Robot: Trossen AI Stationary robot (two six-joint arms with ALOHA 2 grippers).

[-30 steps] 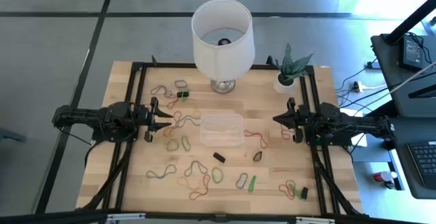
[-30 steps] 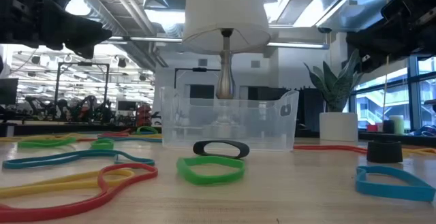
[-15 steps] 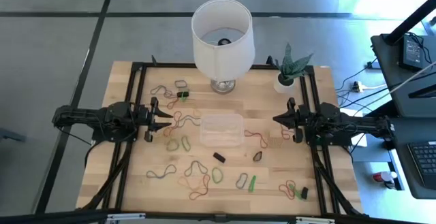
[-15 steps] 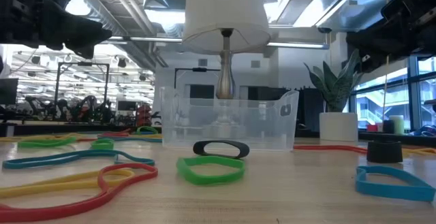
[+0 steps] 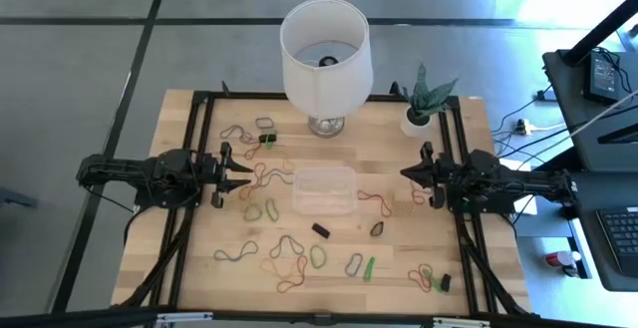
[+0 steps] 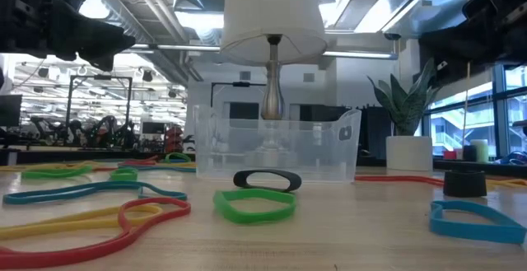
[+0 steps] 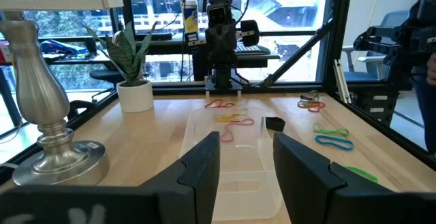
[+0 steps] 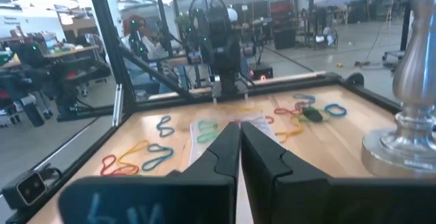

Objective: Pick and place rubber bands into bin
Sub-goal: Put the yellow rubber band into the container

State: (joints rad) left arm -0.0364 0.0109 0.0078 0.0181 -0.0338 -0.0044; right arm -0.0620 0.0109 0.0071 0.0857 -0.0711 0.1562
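Note:
The clear bin (image 5: 323, 189) sits mid-table, empty as far as I can see; it also shows in the low view (image 6: 276, 147) and the left wrist view (image 7: 235, 183). Rubber bands in several colours lie loose on the wood around it: a cluster near the front edge (image 5: 289, 253), some left of the bin (image 5: 261, 178), one red to its right (image 5: 375, 200). My left gripper (image 5: 245, 174) hovers left of the bin, open (image 7: 246, 149). My right gripper (image 5: 404, 174) hovers right of it, shut (image 8: 240, 134).
A white-shaded lamp (image 5: 326, 54) stands at the far edge behind the bin, and a potted plant (image 5: 421, 117) stands at the far right corner. Small black pieces (image 5: 320, 230) (image 5: 445, 281) lie among the bands. Black frame rails (image 5: 194, 139) run along both table sides.

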